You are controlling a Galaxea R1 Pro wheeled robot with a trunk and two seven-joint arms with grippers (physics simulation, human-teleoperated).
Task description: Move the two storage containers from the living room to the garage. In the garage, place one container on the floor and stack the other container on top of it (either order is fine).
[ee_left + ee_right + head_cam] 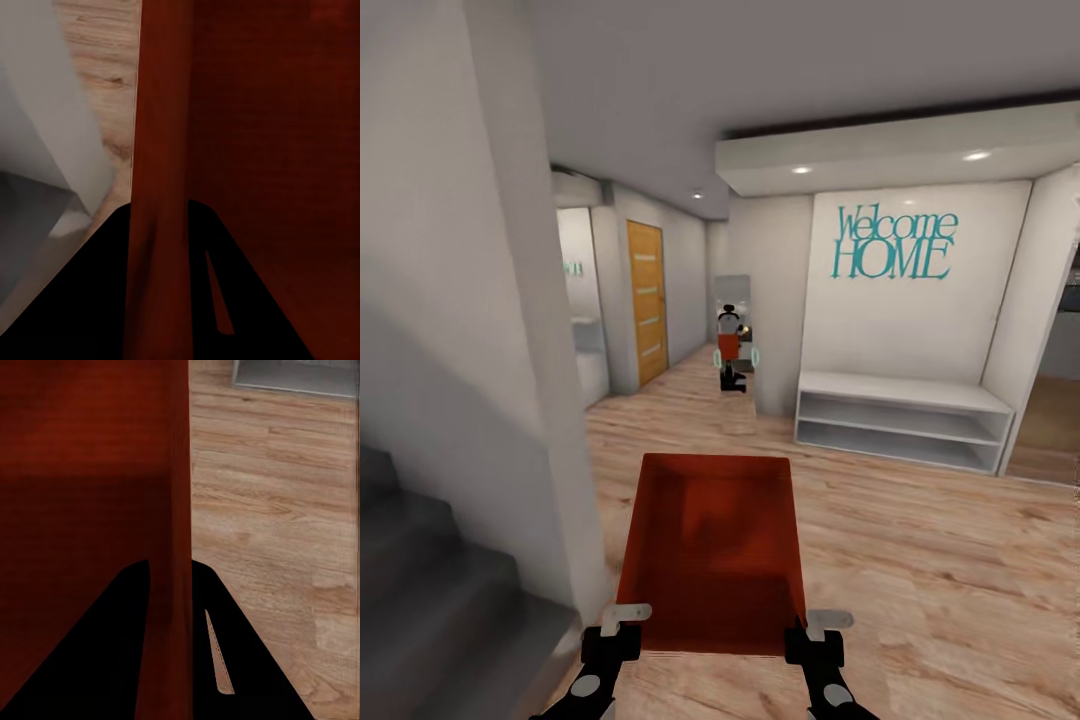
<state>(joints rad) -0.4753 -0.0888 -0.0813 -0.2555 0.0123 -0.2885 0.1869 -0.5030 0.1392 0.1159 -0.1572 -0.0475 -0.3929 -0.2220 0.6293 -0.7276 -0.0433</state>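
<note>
One storage container (710,540), an orange-red open bin, hangs in front of me above light wood planks, its long side pointing ahead. My left gripper (622,620) is shut on its near left corner wall and my right gripper (822,625) is shut on its near right corner wall. The left wrist view has the bin's wall (161,150) running between the dark fingers (90,300). In the right wrist view the other wall (172,495) sits likewise between the fingers (247,660). The other container, the living room, the garage and its floor are out of view.
A white wall corner (550,400) stands close on my left, with grey stairs (420,560) below it. Ahead are a wooden door (647,300), a mirror (732,340) reflecting the robot, a white shelf bench (900,420) under "Welcome HOME" lettering, and an opening (1055,400) at far right.
</note>
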